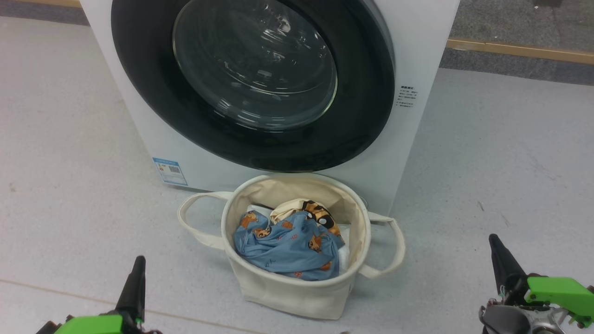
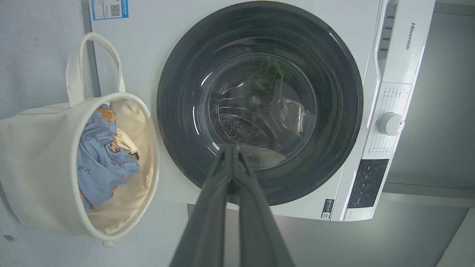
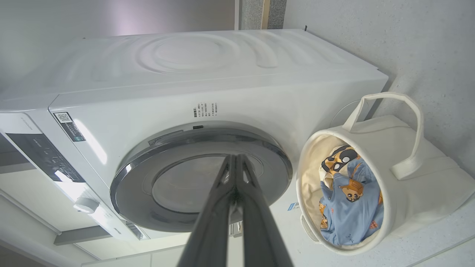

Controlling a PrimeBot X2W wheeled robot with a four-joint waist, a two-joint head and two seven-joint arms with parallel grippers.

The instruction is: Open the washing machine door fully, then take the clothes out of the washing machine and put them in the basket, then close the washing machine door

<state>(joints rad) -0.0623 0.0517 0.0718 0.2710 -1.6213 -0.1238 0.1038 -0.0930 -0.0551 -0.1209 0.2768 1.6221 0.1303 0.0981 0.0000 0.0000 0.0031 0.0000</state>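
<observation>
Door check: the washing machine door [image 1: 254, 65] sits shut, flush on the front of the washing machine [image 1: 420, 46]. It has a wide glossy black ring and a clear bulging glass, and I see drum holes through it in the left wrist view. The machine itself is a white box.

The basket [image 1: 297, 297] is cream canvas with two loop handles. It stands on the grey floor [image 1: 510, 162], just in front of the machine and under the door's lower edge.

The clothes [image 1: 287, 246] are inside the basket: a light blue garment with small orange animals, crumpled on top, and a cream piece with an orange-black face behind it.

My left hand [image 1: 138, 266] is low at the lower left, fingers pointing up, well apart from the basket. My right hand [image 1: 495, 246] is at the lower right, same pose. Both wrist views show the fingers pressed together, nothing between them.

Writing: "Hisense" [image 2: 407, 36] on the drawer front, above a white dial [image 2: 389, 123]. There is a blue label with a QR code [image 1: 170, 170] at the lower front corner. The small black text block [image 1: 407, 96] beside the door is too small to read.
</observation>
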